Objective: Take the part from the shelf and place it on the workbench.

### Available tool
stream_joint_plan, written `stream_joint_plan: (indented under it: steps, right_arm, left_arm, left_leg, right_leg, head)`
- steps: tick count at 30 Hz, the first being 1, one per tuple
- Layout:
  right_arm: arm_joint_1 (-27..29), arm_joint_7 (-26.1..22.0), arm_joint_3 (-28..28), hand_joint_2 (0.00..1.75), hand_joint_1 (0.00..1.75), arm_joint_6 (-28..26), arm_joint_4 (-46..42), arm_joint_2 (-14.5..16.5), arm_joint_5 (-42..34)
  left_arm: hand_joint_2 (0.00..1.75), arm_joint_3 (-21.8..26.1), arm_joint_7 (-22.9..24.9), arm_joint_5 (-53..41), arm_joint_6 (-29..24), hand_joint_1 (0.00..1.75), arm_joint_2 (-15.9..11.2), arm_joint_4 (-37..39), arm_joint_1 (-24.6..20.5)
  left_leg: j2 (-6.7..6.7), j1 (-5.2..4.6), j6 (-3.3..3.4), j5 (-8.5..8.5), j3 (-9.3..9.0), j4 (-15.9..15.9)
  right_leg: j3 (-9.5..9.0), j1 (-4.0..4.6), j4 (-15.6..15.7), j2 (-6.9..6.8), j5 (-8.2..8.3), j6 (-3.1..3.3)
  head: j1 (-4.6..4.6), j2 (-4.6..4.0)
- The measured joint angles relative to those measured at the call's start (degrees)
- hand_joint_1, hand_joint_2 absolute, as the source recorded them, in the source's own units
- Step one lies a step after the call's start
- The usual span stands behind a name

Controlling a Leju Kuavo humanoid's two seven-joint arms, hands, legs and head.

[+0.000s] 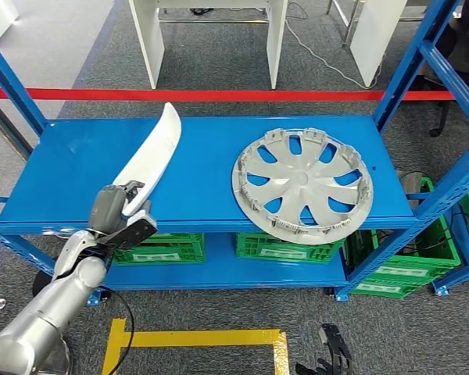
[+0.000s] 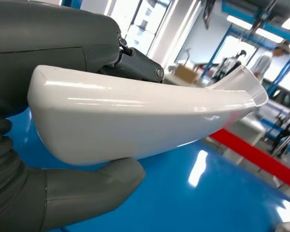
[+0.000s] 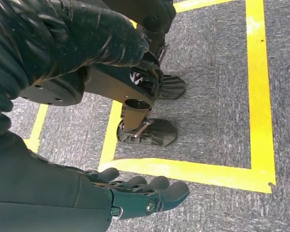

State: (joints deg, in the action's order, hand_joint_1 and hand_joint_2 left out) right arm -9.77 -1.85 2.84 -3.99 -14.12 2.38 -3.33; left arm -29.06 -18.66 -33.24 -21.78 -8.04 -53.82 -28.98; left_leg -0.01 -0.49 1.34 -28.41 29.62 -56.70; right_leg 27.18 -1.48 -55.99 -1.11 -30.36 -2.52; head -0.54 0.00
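Observation:
The long white curved part [image 1: 155,152] lies slantwise over the left side of the blue shelf [image 1: 209,180], its far end toward the back. My left hand [image 1: 117,211] grips its near end at the shelf's front edge. In the left wrist view the thumb [image 2: 99,186] sits under the white part [image 2: 136,116] and dark fingers [image 2: 136,65] lie over it, with my left hand [image 2: 52,43] behind. My right hand [image 3: 136,193] hangs low over the floor, fingers straight and holding nothing; its right hand [image 1: 332,355] fingers peek in at the head view's bottom edge.
A silver wheel cover [image 1: 302,183] lies on the shelf's right half. Green crates [image 1: 279,248] stand on the lower shelf. Blue uprights [image 1: 409,62] frame the rack. A red barrier band [image 1: 250,95] runs behind it, and yellow floor tape [image 1: 209,338] marks the carpet.

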Motion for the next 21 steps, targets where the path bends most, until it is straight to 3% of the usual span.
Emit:
stream_joint_plan:
  steps: [21]
  right_arm:
    - [-0.13, 0.21, 0.00, 1.75, 0.00, 0.02, 0.00, 0.20, 0.90]
  left_arm:
    - [1.75, -0.10, -0.93, -2.40, -3.08, 1.75, -3.03, -9.38, -0.26]
  left_leg:
    - [0.00, 0.00, 0.00, 0.00, 0.00, 0.00]
  right_leg:
    - [0.00, 0.00, 0.00, 0.00, 0.00, 0.00]
  head:
    - [0.00, 0.00]
